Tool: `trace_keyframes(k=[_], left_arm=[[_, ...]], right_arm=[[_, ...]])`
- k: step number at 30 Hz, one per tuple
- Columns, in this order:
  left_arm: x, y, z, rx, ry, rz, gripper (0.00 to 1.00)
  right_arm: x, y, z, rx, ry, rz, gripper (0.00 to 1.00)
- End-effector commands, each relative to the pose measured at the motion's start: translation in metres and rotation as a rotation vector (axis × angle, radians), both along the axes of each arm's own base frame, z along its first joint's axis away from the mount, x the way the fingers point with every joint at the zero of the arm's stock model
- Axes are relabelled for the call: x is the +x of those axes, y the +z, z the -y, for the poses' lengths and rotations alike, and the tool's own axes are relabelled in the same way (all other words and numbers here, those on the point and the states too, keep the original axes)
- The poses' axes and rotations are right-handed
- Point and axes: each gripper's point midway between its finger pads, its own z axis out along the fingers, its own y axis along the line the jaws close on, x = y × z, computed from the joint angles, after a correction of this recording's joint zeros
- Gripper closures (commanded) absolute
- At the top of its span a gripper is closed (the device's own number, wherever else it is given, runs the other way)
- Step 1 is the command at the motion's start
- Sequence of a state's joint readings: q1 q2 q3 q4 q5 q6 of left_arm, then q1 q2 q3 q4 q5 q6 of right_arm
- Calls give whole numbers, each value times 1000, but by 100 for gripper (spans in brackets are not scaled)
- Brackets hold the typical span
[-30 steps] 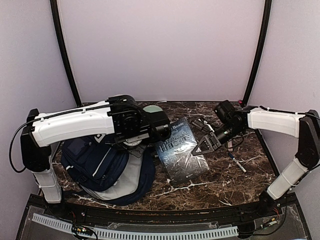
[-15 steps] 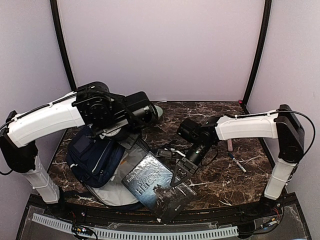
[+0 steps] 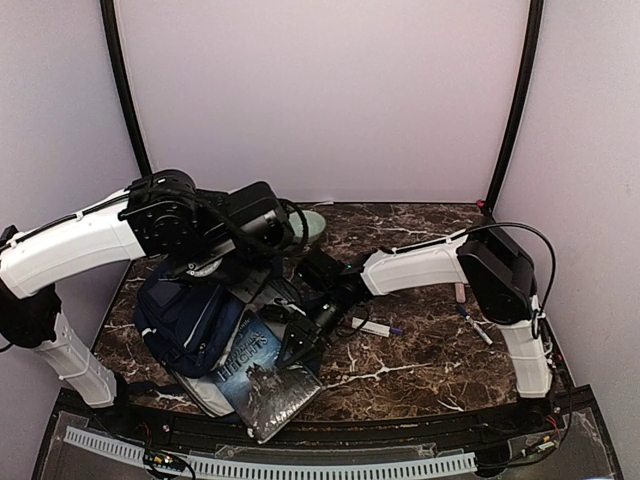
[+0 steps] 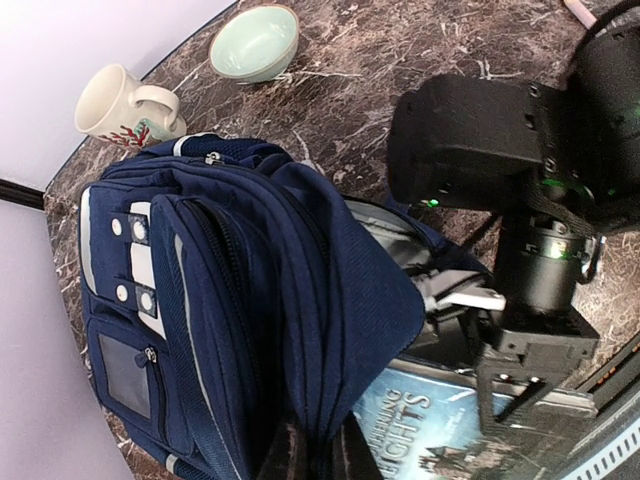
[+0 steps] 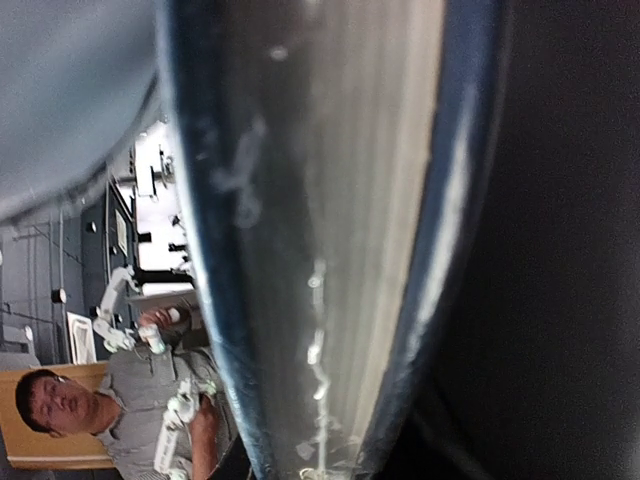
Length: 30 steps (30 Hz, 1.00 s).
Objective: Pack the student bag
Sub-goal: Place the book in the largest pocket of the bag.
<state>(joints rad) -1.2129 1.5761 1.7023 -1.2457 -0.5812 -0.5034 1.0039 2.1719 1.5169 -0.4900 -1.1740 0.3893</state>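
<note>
Student bag (image 3: 185, 320): navy, grey patches, lying on the dark marble table (image 3: 430, 370). Its main compartment gapes, and the pale grey lining shows on the side facing the right arm.

Left gripper (image 4: 318, 460): jaws nearly together, pinching a fold of blue fabric at the lip of the bag's opening and holding that lip up. The top view hides these fingers behind the arm's own wrist.

Right gripper (image 3: 300, 340): just beside the bag's open side, clamped on the top edge of a book (image 3: 255, 372). The book has a dark blue cover, and "HEIGHTS" is legible on it. It hangs tilted against the bag's near corner, overlapping the grey lining. One corner may already be inside the mouth, but the angle is too poor to be sure. The right wrist view is filled by the book's page block between its blue covers (image 5: 330, 250), and only the dark fingertips are discernible there, at the bottom edge on either side of the book.

Beyond the bag, away from the arm bases:
- pale green bowl (image 4: 255, 40), upright
- white mug (image 4: 115, 105) with a red pattern, handle toward the bowl, just off the bag's far edge

White marker (image 3: 372, 327): lies flat on the marble on the far side of the right gripper from the bag, clear of both.
</note>
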Motion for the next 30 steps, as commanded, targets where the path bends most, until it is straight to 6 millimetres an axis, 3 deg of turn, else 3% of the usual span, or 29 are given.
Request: trace_keyframes(k=[1, 8, 15, 19, 22, 30], left_arm=[[-1, 41, 4, -165, -46, 85, 100], [-11, 42, 0, -230, -75, 57, 100], [-13, 48, -14, -298, -95, 129, 100], [-16, 52, -19, -335, -104, 142, 100], [-16, 46, -21, -327, -101, 145, 100], [-12, 31, -23, -311, -51, 140, 100]], right_arm=[[45, 43, -35, 133, -81, -36, 100], [81, 38, -62, 132, -175, -110, 100], [97, -5, -75, 54, -235, -75, 100], [103, -22, -67, -16, -257, 82, 70], [111, -16, -61, -41, -270, 241, 54], [108, 12, -43, -33, -231, 495, 41]])
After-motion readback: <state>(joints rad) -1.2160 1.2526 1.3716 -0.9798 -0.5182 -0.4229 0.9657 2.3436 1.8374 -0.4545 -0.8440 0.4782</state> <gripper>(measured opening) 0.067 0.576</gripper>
